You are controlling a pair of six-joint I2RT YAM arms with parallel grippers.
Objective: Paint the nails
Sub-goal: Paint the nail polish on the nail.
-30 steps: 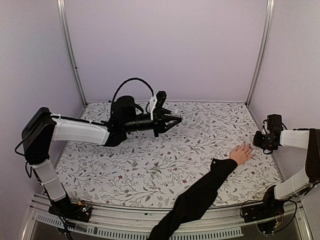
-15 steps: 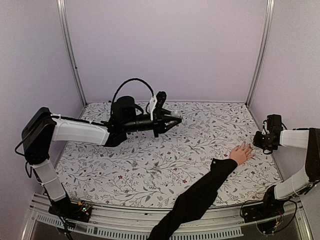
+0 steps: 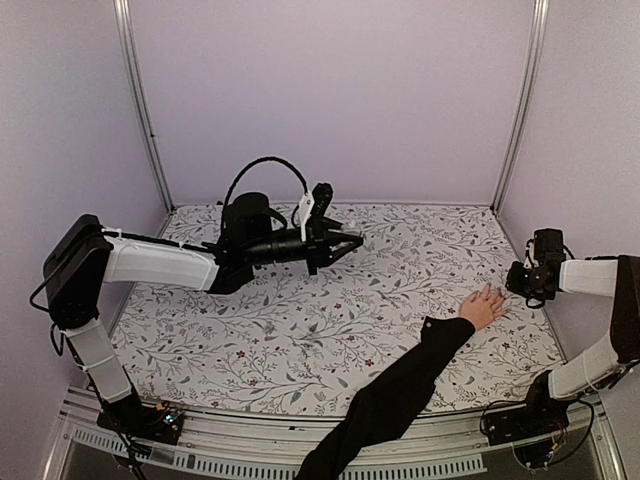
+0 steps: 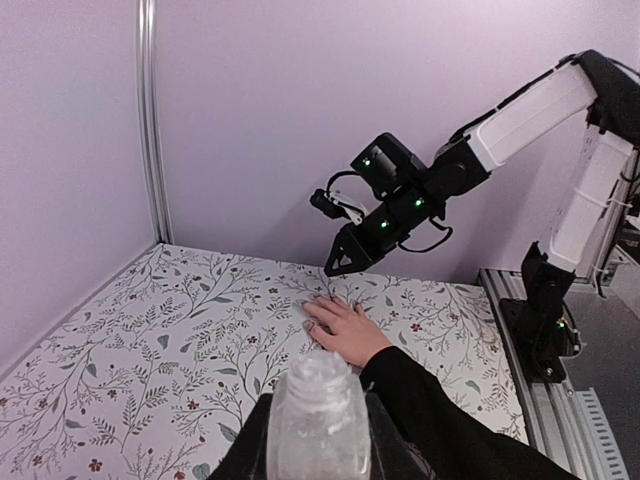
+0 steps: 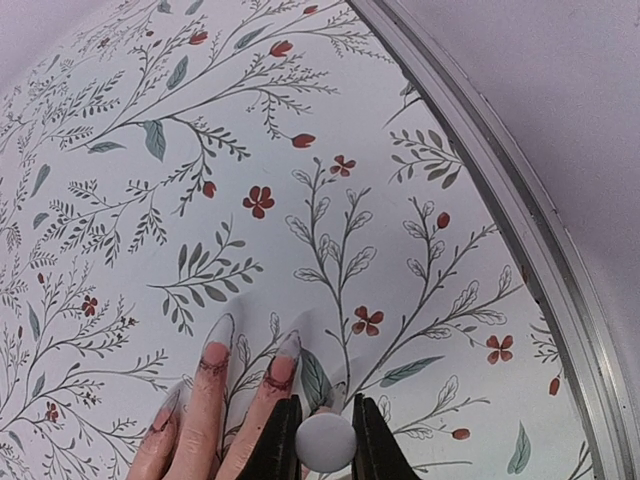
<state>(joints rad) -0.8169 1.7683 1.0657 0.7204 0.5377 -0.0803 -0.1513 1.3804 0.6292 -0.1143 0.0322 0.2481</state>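
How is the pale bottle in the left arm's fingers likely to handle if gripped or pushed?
The bottle looks small and translucent, so it is probably light. Its smooth, rounded sides could slip under a loose grip, and it might roll if laid down.

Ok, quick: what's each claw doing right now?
The left claw is shut on the bottle.
The right claw is shut on a small white cap.

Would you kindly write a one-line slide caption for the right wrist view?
Right tool gripping a white round cap beside long pale nails of a hand on floral tablecloth.
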